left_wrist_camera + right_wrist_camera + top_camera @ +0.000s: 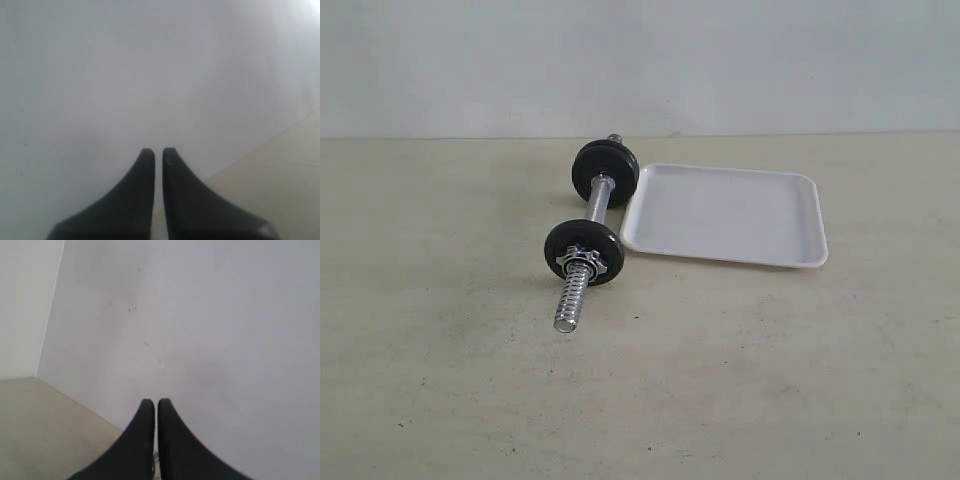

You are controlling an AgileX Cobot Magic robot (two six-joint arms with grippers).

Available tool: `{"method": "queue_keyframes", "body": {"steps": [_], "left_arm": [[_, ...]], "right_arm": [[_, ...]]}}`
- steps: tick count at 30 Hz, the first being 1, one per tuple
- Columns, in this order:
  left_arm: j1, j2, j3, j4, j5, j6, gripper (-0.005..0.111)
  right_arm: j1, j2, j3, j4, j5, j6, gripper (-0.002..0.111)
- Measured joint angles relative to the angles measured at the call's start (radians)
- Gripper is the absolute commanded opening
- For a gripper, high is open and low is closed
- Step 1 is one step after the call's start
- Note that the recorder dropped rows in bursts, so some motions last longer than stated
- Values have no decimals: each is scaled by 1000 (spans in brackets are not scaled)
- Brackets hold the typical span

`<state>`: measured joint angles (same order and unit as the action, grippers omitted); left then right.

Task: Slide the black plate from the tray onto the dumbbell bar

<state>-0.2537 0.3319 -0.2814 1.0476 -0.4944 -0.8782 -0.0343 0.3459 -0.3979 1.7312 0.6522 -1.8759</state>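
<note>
Left fingers (140, 195) and right fingers (140, 440) seem pressed together; dumbbell bar (598, 196) beside tray (725, 215).

No readable text, labels, brands or numbers in any view.
</note>
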Motion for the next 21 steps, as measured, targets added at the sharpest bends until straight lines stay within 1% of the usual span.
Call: {"method": "queue_keyframes", "body": {"steps": [3,6,7,8,11,12,13,17,21], "left_arm": [[0,0,34,-62,107,0,4],[0,0,57,-111,170,14,4],[0,0,62,-121,179,19,4],[0,0,66,-128,192,26,4],[0,0,67,-144,236,28,4],[0,0,67,-161,262,31,4],[0,0,67,-192,329,27,4],[0,0,69,-245,433,-55,4],[0,0,69,-259,476,-80,4]], "right_arm": [[0,-1,45,0,-76,9,0],[0,-1,52,0,-207,74,0],[0,-1,52,1,-265,112,0],[0,-1,52,2,-376,176,0],[0,2,52,2,-539,321,0],[0,7,52,2,-597,370,0],[0,17,54,5,-666,443,0],[0,23,54,10,-722,537,0],[0,23,56,12,-727,556,0]]}}
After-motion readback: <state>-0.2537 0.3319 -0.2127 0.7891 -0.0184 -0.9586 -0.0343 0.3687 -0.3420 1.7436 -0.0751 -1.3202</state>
